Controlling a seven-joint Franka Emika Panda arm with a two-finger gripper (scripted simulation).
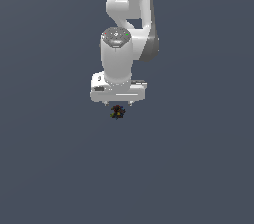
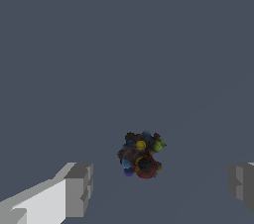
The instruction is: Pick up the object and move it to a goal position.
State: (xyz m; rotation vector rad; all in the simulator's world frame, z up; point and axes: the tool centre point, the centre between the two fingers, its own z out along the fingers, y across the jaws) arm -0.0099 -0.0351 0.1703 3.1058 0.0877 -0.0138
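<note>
The object (image 1: 117, 112) is a tiny dark spiky clump with yellow, green and red specks. In the exterior view it shows just below the white gripper (image 1: 118, 103) on the plain grey ground. In the wrist view the object (image 2: 141, 154) lies between the two grey fingertips (image 2: 78, 189), nearer the one at that point, and a little beyond them. The jaws stand wide apart and touch nothing. The fingers are mostly hidden by the hand in the exterior view.
The white arm (image 1: 130, 15) rises behind the gripper towards the top of the exterior view. A uniform grey surface (image 1: 198, 158) surrounds everything; no other objects or edges show.
</note>
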